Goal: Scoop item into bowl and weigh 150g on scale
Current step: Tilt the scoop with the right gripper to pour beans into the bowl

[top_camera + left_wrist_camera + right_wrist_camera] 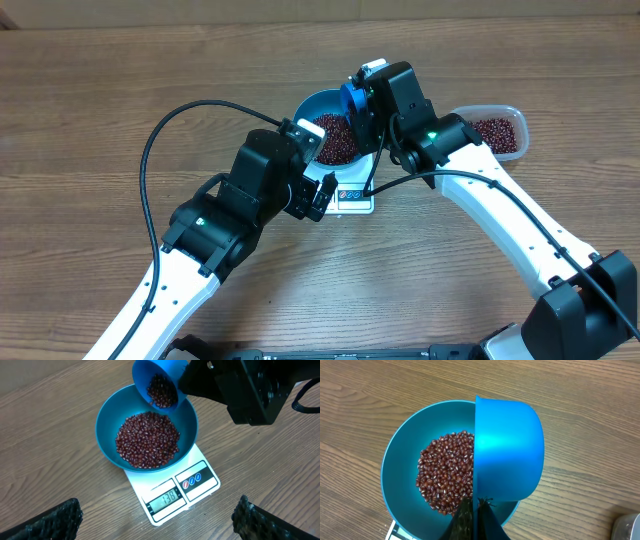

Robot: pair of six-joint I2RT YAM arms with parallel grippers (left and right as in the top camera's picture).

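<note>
right hand: clenched on scoop, tilted above bowl
left hand: released
bowl: holds beans, on scale

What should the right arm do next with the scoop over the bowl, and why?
Probably tip the scoop slightly further, trickling a few beans into the bowl: the scale display seems to read 138, under target, and beans sit in the scoop.

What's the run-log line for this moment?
right end effector: shut on blue scoop, tilted over blue bowl | red-brown beans: in bowl and scoop | scale: under bowl, reads 138 | left end effector: open, empty
</note>
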